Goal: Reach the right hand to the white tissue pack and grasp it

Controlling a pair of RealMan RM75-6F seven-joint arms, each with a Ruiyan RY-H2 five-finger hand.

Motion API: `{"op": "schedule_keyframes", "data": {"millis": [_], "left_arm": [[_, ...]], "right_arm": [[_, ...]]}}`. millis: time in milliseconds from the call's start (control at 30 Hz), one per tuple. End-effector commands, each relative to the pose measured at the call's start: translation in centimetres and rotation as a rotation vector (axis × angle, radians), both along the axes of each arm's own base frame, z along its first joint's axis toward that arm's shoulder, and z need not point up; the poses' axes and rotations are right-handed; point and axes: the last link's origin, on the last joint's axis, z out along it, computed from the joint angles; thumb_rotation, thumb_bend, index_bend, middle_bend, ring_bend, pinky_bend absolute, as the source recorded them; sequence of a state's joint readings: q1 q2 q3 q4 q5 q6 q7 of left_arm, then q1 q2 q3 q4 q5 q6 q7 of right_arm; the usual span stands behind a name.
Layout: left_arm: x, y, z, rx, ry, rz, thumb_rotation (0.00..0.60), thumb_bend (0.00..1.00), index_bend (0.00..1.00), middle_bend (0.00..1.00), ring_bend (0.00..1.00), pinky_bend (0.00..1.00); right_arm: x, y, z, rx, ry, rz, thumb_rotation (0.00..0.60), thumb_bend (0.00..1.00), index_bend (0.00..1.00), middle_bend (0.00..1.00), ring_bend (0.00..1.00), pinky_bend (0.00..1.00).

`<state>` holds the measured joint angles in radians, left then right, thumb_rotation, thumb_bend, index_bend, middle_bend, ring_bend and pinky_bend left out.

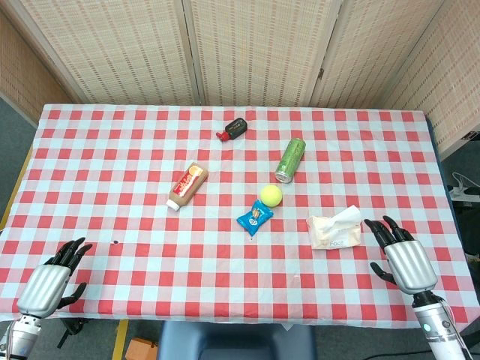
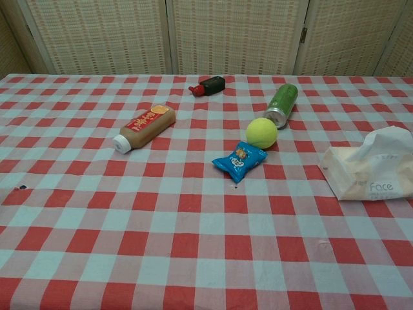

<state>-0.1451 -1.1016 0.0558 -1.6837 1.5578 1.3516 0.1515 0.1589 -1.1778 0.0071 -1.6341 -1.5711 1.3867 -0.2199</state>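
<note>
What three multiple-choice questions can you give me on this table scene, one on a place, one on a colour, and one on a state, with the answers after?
1. What lies closest to the tennis ball?
A. the blue snack packet
B. the dark sauce bottle
C. the left hand

2. What colour is the drink can?
A. silver
B. green
C. orange

3. How does the right hand stand to the white tissue pack?
A. gripping it
C. pressing it flat
B. open beside it, not touching

Answers: 1 A, the packet sits right below the ball in the head view. 2 B, its body is green in both views. 3 B, its fingers are spread just right of the pack with tablecloth showing between.
</note>
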Motion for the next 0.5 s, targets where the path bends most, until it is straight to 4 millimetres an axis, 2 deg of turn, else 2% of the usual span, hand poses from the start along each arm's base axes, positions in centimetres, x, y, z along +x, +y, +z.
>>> {"op": "schedule_keyframes", "data": {"millis": [33,233,267,300,400,500], "left_arm": [[0.0,0.0,0.0,0.0,0.0,0.001,0.6,0.39,0.12,0.01,0.05,0.37],[0.1,-0.1,0.0,0.001,0.003,-0.004,0.6,0.39,0.12,0.01,0.05,0.37],[0.1,-0.1,0.0,0.002,0.004,-0.005,0.6,0.39,0.12,0.01,0.05,0.37],[0.1,-0.1,0.0,0.002,0.003,-0.004,0.6,0.39,0.12,0.01,0.05,0.37],[0.1,-0.1,0.0,-0.002,0.0,0.001,0.6,0.39,0.12,0.01,0.05,0.37],[0.1,0.0,-0.1,-0.002,0.005,-0.006,0.6,0.39,0.12,0.01,0.05,0.37]], "right_arm": [[0.0,0.0,0.0,-0.003,-0.002,0.003,0.6,0.15,0.1,0.18,0.07,0.3],[0.1,-0.2,0.2,-0.014,-0.003,0.02,0.6,0.15,0.11,0.19,0.09,0.32],[0.1,-0.3,0.2,-0.022,-0.004,0.027,0.6,0.15,0.11,0.21,0.13,0.36],[0.2,-0.5,0.2,-0.037,-0.01,0.036,0.6,0.15,0.12,0.27,0.21,0.45],[0.3,-1.0,-0.1,-0.063,-0.027,0.055,0.6,0.15,0.17,0.49,0.44,0.68],[0.1,-2.0,-0.6,-0.081,-0.031,0.061,0.6,0.15,0.23,0.63,0.58,0.82]]}}
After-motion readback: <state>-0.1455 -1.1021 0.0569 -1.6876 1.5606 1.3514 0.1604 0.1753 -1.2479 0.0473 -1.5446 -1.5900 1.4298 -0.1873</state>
